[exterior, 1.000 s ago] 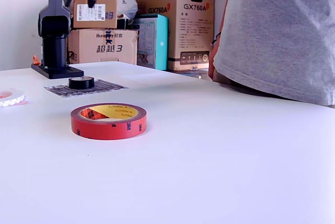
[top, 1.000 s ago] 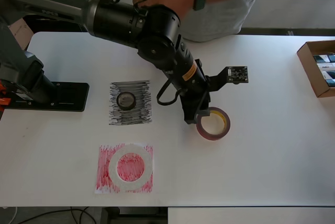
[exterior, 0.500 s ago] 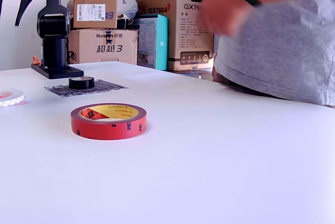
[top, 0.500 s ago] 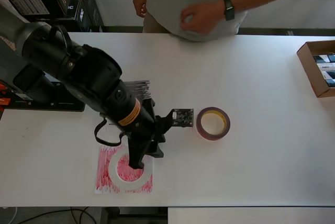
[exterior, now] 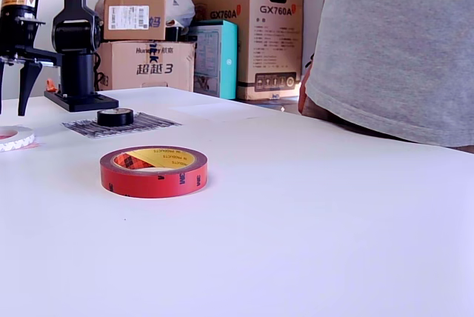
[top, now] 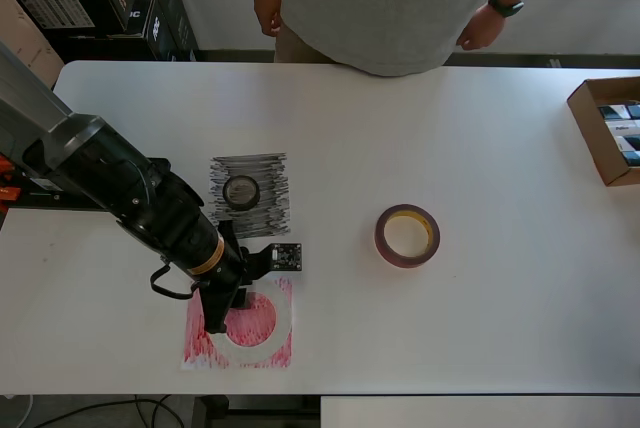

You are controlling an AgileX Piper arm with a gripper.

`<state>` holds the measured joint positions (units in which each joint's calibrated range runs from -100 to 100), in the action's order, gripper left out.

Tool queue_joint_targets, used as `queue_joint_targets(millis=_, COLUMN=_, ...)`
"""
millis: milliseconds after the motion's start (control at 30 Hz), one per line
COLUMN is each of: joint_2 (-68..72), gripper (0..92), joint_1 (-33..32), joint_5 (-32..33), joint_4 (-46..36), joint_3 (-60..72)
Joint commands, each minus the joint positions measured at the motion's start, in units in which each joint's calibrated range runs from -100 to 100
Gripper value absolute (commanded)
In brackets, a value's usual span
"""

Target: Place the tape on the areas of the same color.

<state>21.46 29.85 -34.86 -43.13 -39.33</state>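
White tape ring (top: 256, 320) wrongly on red patch (top: 199, 340); pincer (top: 223, 311), spread and empty (just moved off red roll (top: 407, 236)), now above it, likely for regrasp.

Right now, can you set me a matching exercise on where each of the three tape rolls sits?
Things:
1. small black tape roll
2. wide white tape ring
3. dark red tape ring with yellowish core

Places:
A. bare white tabletop
B. red-scribbled paper patch
C. black-scribbled paper patch

Pairs: 1-C, 2-B, 3-A
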Motion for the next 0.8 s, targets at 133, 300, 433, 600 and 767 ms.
queue_joint_targets(millis=133, joint_2=2.96, gripper=43.2, joint_1=-0.43, joint_5=0.16, joint_4=-0.27, joint_3=2.11)
queue_joint_targets(millis=300, joint_2=3.05, gripper=43.6, joint_1=-1.29, joint_5=0.32, joint_4=-0.27, joint_3=1.75)
queue_joint_targets(millis=433, joint_2=3.05, gripper=43.8, joint_1=-1.69, joint_5=0.65, joint_4=-0.27, joint_3=2.02)
queue_joint_targets(millis=600, joint_2=3.05, gripper=43.9, joint_1=-1.69, joint_5=0.4, joint_4=-0.27, joint_3=2.02)
queue_joint_targets(millis=767, joint_2=3.05, gripper=43.9, joint_1=-2.16, joint_5=0.32, joint_4=-0.35, joint_3=2.11)
